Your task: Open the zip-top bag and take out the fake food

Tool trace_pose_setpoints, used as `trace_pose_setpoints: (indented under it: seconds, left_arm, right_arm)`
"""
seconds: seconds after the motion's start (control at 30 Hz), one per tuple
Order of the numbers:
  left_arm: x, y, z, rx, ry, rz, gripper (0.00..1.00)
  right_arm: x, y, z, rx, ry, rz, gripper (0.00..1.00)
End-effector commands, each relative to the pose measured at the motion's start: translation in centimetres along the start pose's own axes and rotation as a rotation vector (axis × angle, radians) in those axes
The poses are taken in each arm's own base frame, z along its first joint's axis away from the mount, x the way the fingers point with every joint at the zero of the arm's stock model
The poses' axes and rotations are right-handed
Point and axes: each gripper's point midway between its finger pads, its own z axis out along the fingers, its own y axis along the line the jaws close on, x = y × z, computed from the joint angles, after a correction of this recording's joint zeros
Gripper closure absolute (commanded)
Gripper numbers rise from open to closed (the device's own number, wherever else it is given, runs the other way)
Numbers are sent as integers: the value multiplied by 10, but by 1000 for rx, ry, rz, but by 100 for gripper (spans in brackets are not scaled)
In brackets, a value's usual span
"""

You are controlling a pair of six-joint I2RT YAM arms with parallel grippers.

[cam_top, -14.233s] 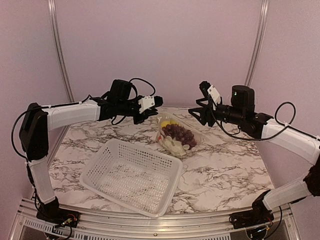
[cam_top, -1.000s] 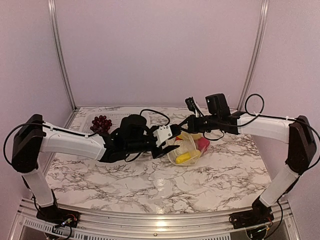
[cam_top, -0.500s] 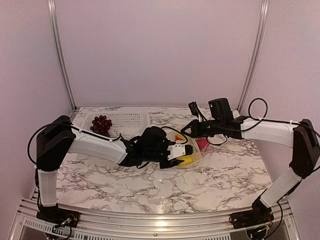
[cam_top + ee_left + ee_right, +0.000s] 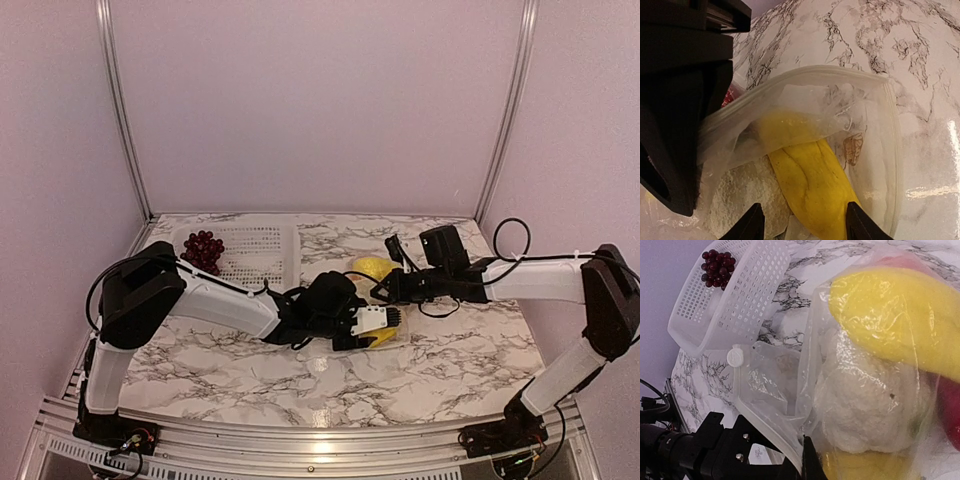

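Observation:
The zip-top bag (image 4: 875, 130) lies open on the marble table, its mouth toward my left gripper (image 4: 805, 225). That gripper is open, its fingertips (image 4: 754, 226) straddling a long yellow piece (image 4: 810, 185) of fake food beside the white cauliflower (image 4: 737, 195). My right gripper (image 4: 807, 460) is shut on the bag's zip edge (image 4: 770, 385). Through the plastic show the cauliflower (image 4: 870, 405), another yellow piece (image 4: 890, 310) and a red piece (image 4: 950, 410). From above, the left gripper (image 4: 385, 322) and right gripper (image 4: 382, 292) meet mid-table.
A white perforated basket (image 4: 262, 250) stands at the back left with the dark purple grape bunch (image 4: 203, 248) in it. It also shows in the right wrist view as the basket (image 4: 740, 300) with the grapes (image 4: 715, 262). Metal posts flank the back wall.
My left arm has stretched further right and its gripper has pushed into the bag's mouth. The bag and my right gripper have sunk lower and toward the front.

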Motion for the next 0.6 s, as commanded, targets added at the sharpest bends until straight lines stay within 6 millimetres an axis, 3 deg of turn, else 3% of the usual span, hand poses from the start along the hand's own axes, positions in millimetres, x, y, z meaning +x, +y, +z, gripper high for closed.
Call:
trace_pose_setpoints:
  seconds: [0.0, 0.23, 0.47, 0.57]
  left_arm:
    - [29, -13, 16, 20, 97, -37, 43]
    - [32, -20, 20, 27, 87, -161, 41]
    - [37, -16, 25, -7, 94, -280, 44]
    - [38, -15, 25, -11, 105, -287, 56]
  right_arm:
    - [-3, -2, -3, 15, -50, 23, 100]
    - [7, -15, -7, 65, -57, 43, 100]
    - [7, -13, -9, 57, -70, 46, 100]
    - [4, -13, -12, 58, -80, 44, 100]
